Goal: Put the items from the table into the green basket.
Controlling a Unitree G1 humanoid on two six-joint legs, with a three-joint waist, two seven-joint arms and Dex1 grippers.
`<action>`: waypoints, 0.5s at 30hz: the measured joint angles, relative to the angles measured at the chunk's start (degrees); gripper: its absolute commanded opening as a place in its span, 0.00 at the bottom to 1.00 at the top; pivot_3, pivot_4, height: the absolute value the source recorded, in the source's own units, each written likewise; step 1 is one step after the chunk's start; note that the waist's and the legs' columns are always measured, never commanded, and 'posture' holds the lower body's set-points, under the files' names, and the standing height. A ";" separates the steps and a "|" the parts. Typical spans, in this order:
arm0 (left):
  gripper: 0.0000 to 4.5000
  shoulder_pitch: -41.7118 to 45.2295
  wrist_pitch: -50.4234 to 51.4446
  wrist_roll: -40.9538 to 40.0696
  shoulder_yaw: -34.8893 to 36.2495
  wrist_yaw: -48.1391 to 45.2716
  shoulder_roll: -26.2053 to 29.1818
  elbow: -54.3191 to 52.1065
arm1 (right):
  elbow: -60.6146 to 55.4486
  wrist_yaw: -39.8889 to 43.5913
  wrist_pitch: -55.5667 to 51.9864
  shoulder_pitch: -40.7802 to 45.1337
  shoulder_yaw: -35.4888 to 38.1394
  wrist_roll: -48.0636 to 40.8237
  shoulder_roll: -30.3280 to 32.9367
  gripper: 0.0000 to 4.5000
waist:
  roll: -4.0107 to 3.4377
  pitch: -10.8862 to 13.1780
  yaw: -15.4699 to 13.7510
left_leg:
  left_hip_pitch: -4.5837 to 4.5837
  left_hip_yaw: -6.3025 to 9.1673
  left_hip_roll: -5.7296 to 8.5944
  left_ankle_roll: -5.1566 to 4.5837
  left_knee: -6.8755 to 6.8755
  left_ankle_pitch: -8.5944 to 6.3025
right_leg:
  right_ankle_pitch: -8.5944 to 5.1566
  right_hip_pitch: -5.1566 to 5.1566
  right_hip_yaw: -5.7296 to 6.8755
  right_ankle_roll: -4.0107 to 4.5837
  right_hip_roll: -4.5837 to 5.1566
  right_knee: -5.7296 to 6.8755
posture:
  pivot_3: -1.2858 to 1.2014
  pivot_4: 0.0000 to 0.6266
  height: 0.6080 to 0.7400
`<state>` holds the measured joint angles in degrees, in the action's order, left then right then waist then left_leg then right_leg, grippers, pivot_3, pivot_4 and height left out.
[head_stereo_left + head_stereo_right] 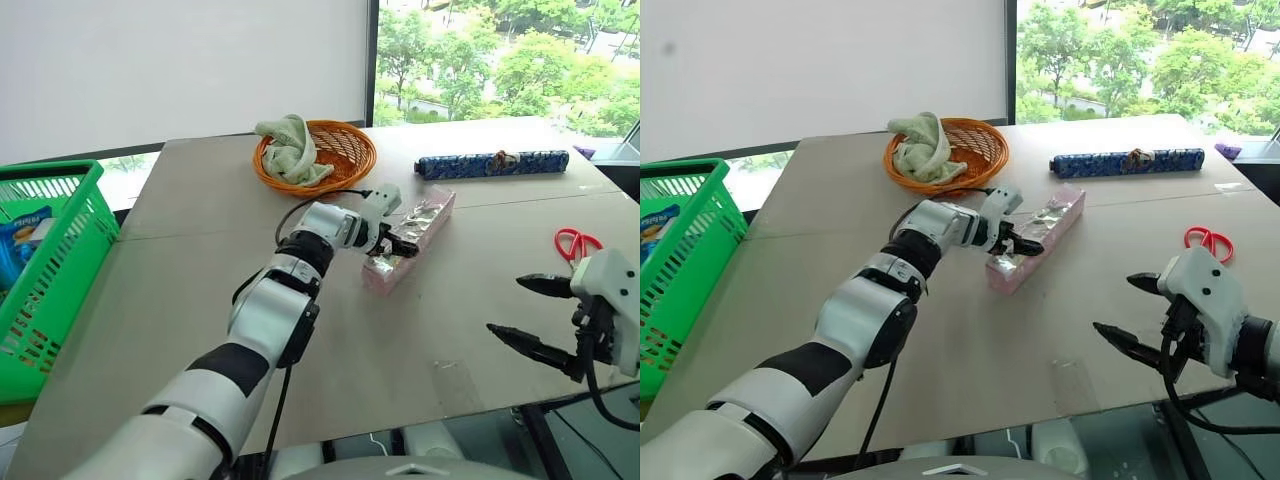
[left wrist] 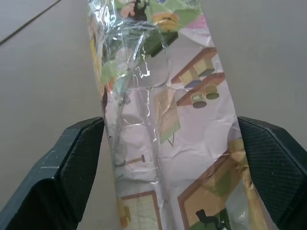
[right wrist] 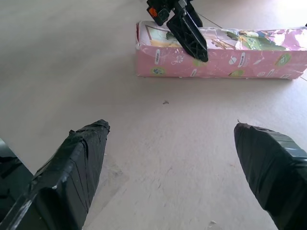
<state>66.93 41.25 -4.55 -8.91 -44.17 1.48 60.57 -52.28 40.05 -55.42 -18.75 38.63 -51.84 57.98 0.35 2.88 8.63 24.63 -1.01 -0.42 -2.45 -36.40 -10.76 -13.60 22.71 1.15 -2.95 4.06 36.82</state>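
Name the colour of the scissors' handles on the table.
Red scissors, clearest in the left eye view.

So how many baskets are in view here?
2. The green basket stands at the table's left edge; a round orange wicker basket holding a cloth sits at the far side.

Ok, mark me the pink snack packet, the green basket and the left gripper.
pink snack packet (image 3: 249, 60): right wrist view, on its long pink side.
green basket (image 1: 62, 290): left eye view, on the lattice side wall.
left gripper (image 2: 168, 143): left wrist view, midway between the open fingers, astride the packet.
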 measured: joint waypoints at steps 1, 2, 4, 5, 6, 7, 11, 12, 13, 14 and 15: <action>0.99 0.07 -0.09 0.05 0.04 -0.17 0.00 0.23 | -0.02 -0.01 0.00 0.00 0.00 0.00 0.00 1.00 | 0.00 0.00 0.00 | 0.00 0.00 0.00 0.00 0.00 0.00 | 0.00 0.00 0.00 0.00 0.00 0.00 | 0.40 0.00 1.00; 0.99 0.12 -0.12 0.07 0.05 -0.31 0.00 0.35 | -0.06 -0.01 0.00 0.00 0.00 0.00 0.00 1.00 | 0.00 0.00 -0.01 | 0.00 0.00 0.00 0.00 0.00 0.00 | 0.00 0.00 0.00 0.00 0.00 0.00 | 0.40 0.00 1.00; 0.99 0.17 -0.21 0.17 0.06 -0.59 0.01 0.48 | -0.18 -0.04 0.00 0.00 0.00 0.00 0.00 1.00 | 0.00 0.00 -0.01 | 0.00 0.01 0.00 0.00 0.00 0.00 | 0.00 0.00 0.00 0.00 0.00 0.00 | 0.40 0.00 1.00; 0.99 0.17 -0.38 0.40 -0.08 -0.83 0.01 0.48 | -0.19 -0.09 0.00 0.00 0.00 0.01 0.00 1.00 | 0.00 0.00 -0.01 | 0.00 0.01 0.00 0.00 0.00 0.00 | 0.00 0.00 0.00 0.00 0.00 0.00 | 0.40 0.00 1.00; 0.99 0.17 -0.62 0.87 -0.51 -1.32 0.00 0.48 | -0.19 -0.17 0.00 0.00 0.00 0.05 -0.01 1.00 | -0.01 0.00 -0.01 | 0.00 0.00 0.00 0.00 0.00 0.00 | 0.00 0.00 0.00 0.00 0.00 0.00 | 0.40 0.00 1.00; 0.99 0.18 -0.69 1.07 -0.65 -1.50 -0.02 0.47 | -0.19 -0.19 0.00 0.00 0.00 0.06 -0.01 1.00 | -0.01 -0.01 -0.01 | 0.00 0.00 0.00 0.00 0.00 0.00 | 0.00 0.00 0.00 0.00 0.00 0.00 | 0.40 0.00 1.00; 0.99 0.11 -2.98 3.94 -3.35 -1.98 -0.82 0.20 | -0.18 -0.39 0.05 0.10 -0.01 0.13 -0.01 1.00 | -0.01 -0.03 -0.09 | -0.01 0.00 0.00 0.00 0.00 0.00 | 0.00 -0.01 -0.01 0.00 0.01 0.00 | 0.40 0.00 1.00; 0.99 0.10 -3.30 4.45 -3.71 -1.93 -1.12 0.03 | -0.18 -0.40 0.10 0.16 -0.02 0.13 -0.01 1.00 | 0.00 -0.03 -0.15 | -0.01 0.00 0.00 0.00 0.00 0.00 | 0.00 -0.01 0.00 0.00 0.01 0.00 | 0.40 0.00 1.00; 0.99 -0.01 -3.59 4.94 -4.21 -1.83 -1.59 -0.16 | -0.18 -0.40 0.17 0.17 -0.02 0.13 -0.01 1.00 | -0.01 -0.05 -0.21 | -0.01 0.00 0.00 0.00 0.00 0.00 | 0.00 -0.02 -0.01 0.00 0.01 0.00 | 0.40 0.00 1.00; 0.99 -0.17 -4.08 5.28 -4.62 -1.71 -2.07 -0.27 | -0.18 -0.39 0.23 0.16 -0.02 0.14 -0.01 1.00 | -0.02 -0.07 -0.25 | -0.02 0.00 0.00 0.00 0.00 0.00 | 0.00 -0.02 -0.01 0.00 0.02 0.00 | 0.40 0.00 1.00; 0.99 -0.34 -4.55 5.72 -4.83 -1.45 -2.44 -0.29 | -0.17 -0.39 0.26 0.15 -0.02 0.15 -0.01 1.00 | -0.02 -0.09 -0.30 | -0.02 0.00 0.01 0.00 0.00 0.00 | 0.00 -0.03 -0.01 0.00 0.02 0.00 | 0.40 0.00 1.00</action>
<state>66.60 36.71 1.17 -13.74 -45.62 -0.96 60.28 -52.45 39.66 -55.16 -18.60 38.61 -51.69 57.97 0.33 2.79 8.33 24.61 -1.01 -0.42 -2.45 -36.41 -10.76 -13.59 22.68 1.14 -2.95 4.08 36.82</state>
